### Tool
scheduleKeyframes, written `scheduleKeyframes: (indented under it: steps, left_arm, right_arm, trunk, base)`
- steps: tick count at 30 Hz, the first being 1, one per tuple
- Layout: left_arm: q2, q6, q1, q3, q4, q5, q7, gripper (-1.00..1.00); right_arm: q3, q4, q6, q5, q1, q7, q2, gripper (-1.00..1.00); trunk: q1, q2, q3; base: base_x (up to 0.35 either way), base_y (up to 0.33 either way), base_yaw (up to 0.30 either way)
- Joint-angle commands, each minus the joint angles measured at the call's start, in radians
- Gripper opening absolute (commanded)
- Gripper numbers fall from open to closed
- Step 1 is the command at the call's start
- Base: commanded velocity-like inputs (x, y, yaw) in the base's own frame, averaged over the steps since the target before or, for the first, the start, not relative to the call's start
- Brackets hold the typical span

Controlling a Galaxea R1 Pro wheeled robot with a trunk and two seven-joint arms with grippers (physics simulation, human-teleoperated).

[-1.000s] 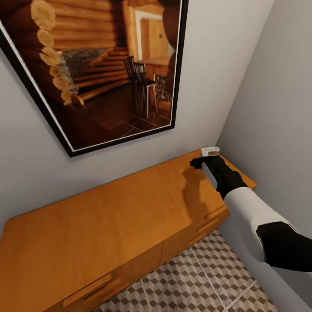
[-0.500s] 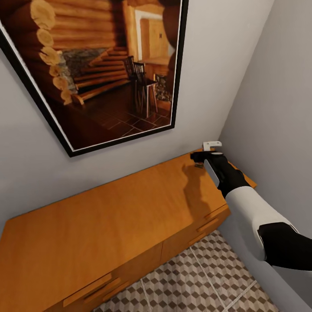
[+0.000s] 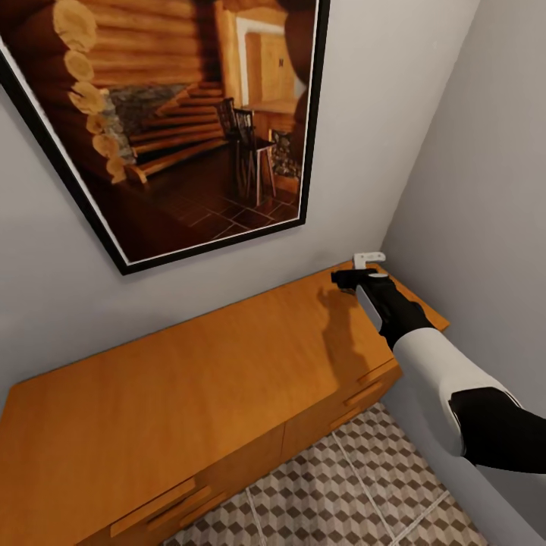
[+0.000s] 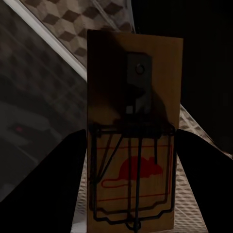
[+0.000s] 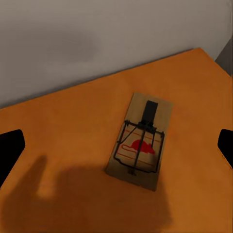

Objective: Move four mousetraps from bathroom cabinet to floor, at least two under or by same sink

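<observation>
In the right wrist view, one mousetrap (image 5: pixel 140 141) lies flat on the orange-brown cabinet top (image 5: pixel 58 141), close to the wall. My right gripper (image 5: pixel 117 145) hovers above it, open, with a black fingertip at each side edge of that view. The head view shows this right gripper (image 3: pixel 356 277) over the far right corner of the cabinet (image 3: pixel 189 379). In the left wrist view, a second mousetrap (image 4: pixel 133 111) with a red mouse print is clamped between the dark fingers of my left gripper (image 4: pixel 131 194), above the cube-patterned floor (image 4: pixel 58 29).
A large framed picture (image 3: pixel 174 114) of a log cabin hangs on the wall behind the cabinet. A grey side wall (image 3: pixel 485 189) closes in at the right, next to my right arm. Patterned floor tiles (image 3: pixel 341 485) lie in front of the drawer fronts.
My right gripper has crept slightly toward the back wall over the cabinet's far right corner. The camera has not moved.
</observation>
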Motion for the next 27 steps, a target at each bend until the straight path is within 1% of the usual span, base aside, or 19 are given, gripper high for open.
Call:
scheduleKeyframes:
  steps: [1,3,7,27]
  left_arm:
    - [-0.001,0.014,-0.001,-0.008,0.001,0.008,0.003,-1.00]
    - [-0.001,0.028,-0.001,-0.008,0.001,0.008,0.002,-1.00]
    - [-0.001,0.037,-0.001,-0.008,0.001,0.008,0.002,-1.00]
    - [-0.001,0.039,-0.001,-0.008,0.001,0.008,0.003,-1.00]
  right_arm:
    - [0.006,0.000,-0.006,-0.010,0.000,-0.008,-0.001,1.00]
    - [0.008,0.001,-0.023,-0.010,0.000,-0.007,-0.002,1.00]
    - [0.009,0.003,-0.032,-0.011,0.000,-0.007,-0.001,1.00]
    - [0.009,0.016,-0.035,-0.011,0.001,-0.007,0.003,1.00]
  trunk:
    - [0.000,-0.002,-0.002]
    - [0.000,-0.002,-0.002]
    - [0.000,-0.002,-0.002]
    - [0.000,-0.002,-0.002]
  base:
    - [0.000,0.000,0.000]
    - [0.000,0.000,0.000]
    - [0.000,0.000,0.000]
    - [0.000,0.000,0.000]
